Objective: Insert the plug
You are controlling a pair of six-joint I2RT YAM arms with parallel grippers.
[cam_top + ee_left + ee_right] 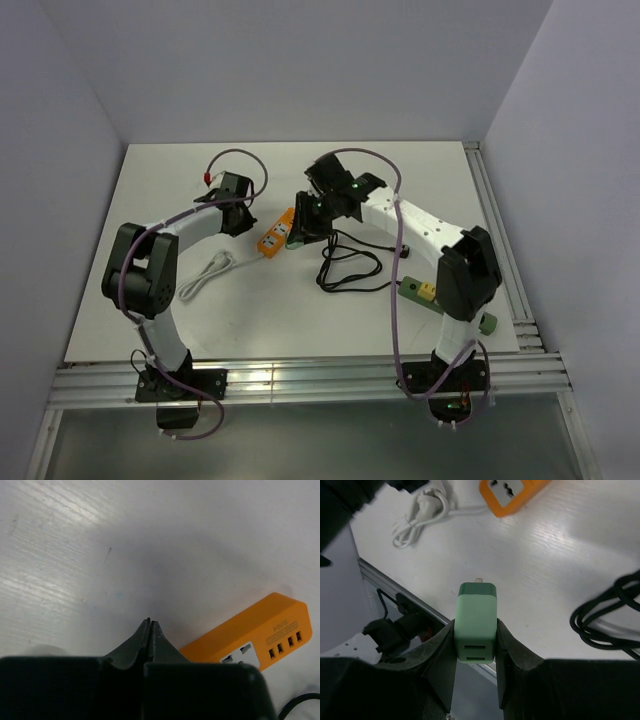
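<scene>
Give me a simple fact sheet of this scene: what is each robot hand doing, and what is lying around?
left gripper: shut, holding nothing, near the orange power strip
right gripper: shut on the green plug, held above the table
plug status: not yet inserted, apart from the strip
other items: coiled white cord, black cable

The left arm (150, 280) is bent up at the lower left of the top view and reached toward the middle. The left gripper (149, 624) is seen at the bottom of its wrist view, fingers pressed flat together. The right arm (455, 270) is bent up at the lower right. The right gripper (475, 630) is squeezed around a green plug (476, 605).
</scene>
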